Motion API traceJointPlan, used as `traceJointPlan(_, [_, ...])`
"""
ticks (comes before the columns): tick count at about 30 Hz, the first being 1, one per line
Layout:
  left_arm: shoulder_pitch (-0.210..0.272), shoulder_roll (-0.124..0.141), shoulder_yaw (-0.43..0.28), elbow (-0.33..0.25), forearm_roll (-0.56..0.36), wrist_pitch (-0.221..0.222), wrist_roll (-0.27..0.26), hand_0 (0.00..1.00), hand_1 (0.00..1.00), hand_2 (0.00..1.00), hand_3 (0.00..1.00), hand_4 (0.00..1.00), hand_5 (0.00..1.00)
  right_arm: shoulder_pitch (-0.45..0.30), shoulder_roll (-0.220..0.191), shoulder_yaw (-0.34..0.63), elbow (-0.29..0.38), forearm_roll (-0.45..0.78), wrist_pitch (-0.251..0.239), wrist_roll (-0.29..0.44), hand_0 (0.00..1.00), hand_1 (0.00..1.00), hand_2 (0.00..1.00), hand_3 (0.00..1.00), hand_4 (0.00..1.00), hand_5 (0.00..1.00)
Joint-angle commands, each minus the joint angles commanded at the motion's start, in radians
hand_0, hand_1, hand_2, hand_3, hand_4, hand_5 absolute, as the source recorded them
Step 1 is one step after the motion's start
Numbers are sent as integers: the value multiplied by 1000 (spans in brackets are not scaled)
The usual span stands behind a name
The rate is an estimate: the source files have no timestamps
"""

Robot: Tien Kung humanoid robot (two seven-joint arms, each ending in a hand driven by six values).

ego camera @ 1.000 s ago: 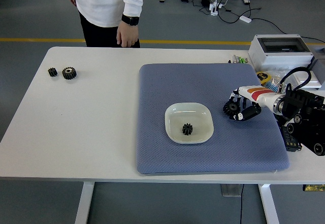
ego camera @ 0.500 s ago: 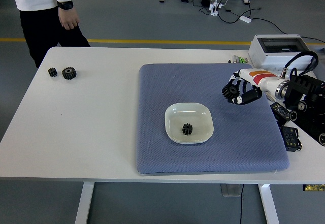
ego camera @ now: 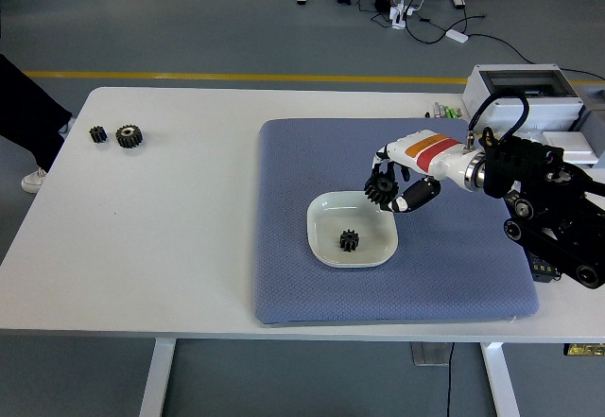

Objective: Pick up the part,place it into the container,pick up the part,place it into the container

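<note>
1. The right hand (ego camera: 397,188) has travelled from the right side of the blue mat (ego camera: 302,275) toward its middle, and now hangs over the far right rim of the white dish (ego camera: 321,247), which is the container here.
2. Its fingers (ego camera: 416,196) are closed around a black gear (ego camera: 381,188), held clear above the dish and not yet let go.
3. I judge this to be the second placement, at its carrying end: the gear is already above the dish, so what remains is a small move inward and a release.
4. A smaller black gear (ego camera: 349,240) already lies inside the dish, close to its middle, so one part counts as delivered.
5. The person who stood at the far edge of the worktop (ego camera: 142,247) has walked off to the left; only a dark trouser leg and a shoe (ego camera: 36,180) show at the picture's left edge, and no person's hand is near the things.
6. Count of gears: four in all. One is in the fingers, one in the dish, and two sit untouched side by side near the far left corner of the worktop, a small one (ego camera: 97,134) and a larger one (ego camera: 129,135).
7. Count of the rest: one dish, one mat, one robot hand in sight. The left arm does not show.
8. A grey box (ego camera: 525,95) stands at the far right corner of the worktop.
</note>
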Motion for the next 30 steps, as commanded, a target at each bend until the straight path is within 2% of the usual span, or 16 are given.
traceJointPlan(6, [0, 0, -1, 0, 4, 1, 1, 734, 701, 747, 618, 757, 702, 36, 14, -28, 61, -35, 9, -22, 174, 381, 493, 499, 668, 363])
traceJointPlan(18, [1, 3, 7, 0, 0, -1, 0, 734, 701, 747, 618, 756, 702, 96, 64, -143, 53, -17, 39, -49, 172, 380, 495, 499, 681, 379])
traceJointPlan(30, [6, 4, -9, 0, 15, 1, 3, 734, 701, 747, 617, 756, 701, 102, 61, -246, 63, -3, 53, -57, 169, 379, 495, 495, 690, 392])
